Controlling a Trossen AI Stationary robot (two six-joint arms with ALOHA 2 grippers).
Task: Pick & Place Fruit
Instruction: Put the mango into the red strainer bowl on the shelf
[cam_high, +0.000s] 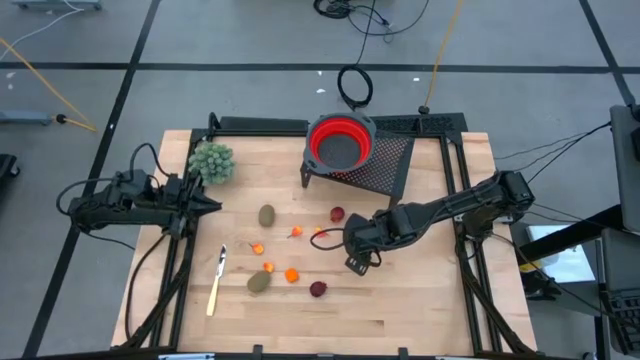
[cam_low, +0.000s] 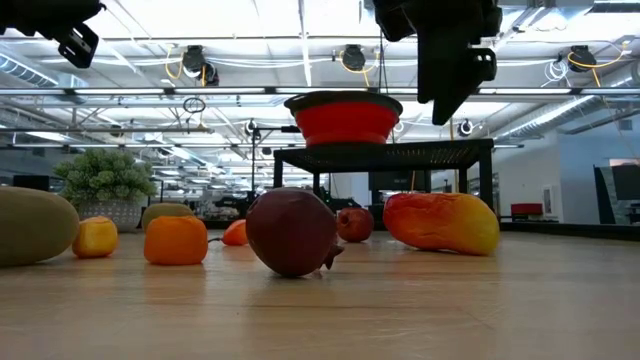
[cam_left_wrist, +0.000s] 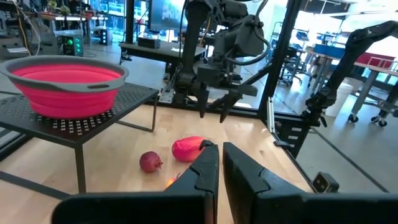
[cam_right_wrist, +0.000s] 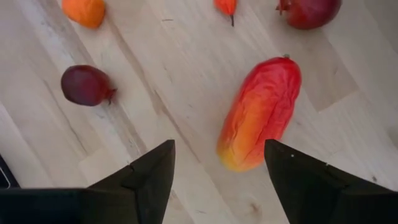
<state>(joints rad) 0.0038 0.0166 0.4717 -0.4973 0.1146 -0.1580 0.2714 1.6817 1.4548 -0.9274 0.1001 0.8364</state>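
The elongated red-orange-yellow fruit (cam_right_wrist: 260, 115) lies on its side on the wooden table (cam_high: 420, 300). My right gripper (cam_right_wrist: 216, 152) hangs open above its yellow end, clear of it; it also shows in the high view (cam_high: 353, 252). Two dark red balls (cam_high: 338, 214) (cam_high: 318, 289), two brownish-green ovals (cam_high: 266, 215) (cam_high: 259, 282) and several small orange bits (cam_high: 291, 274) lie around on the table. My left gripper (cam_high: 208, 205) is shut and empty at the table's left side, above the surface.
A red bowl (cam_high: 340, 143) stands on a black mesh stand (cam_high: 385, 160) at the far middle. A bushy green clump (cam_high: 211, 162) sits far left. A yellow-handled knife (cam_high: 216, 280) lies near left. Black frame rails run along the table's edges.
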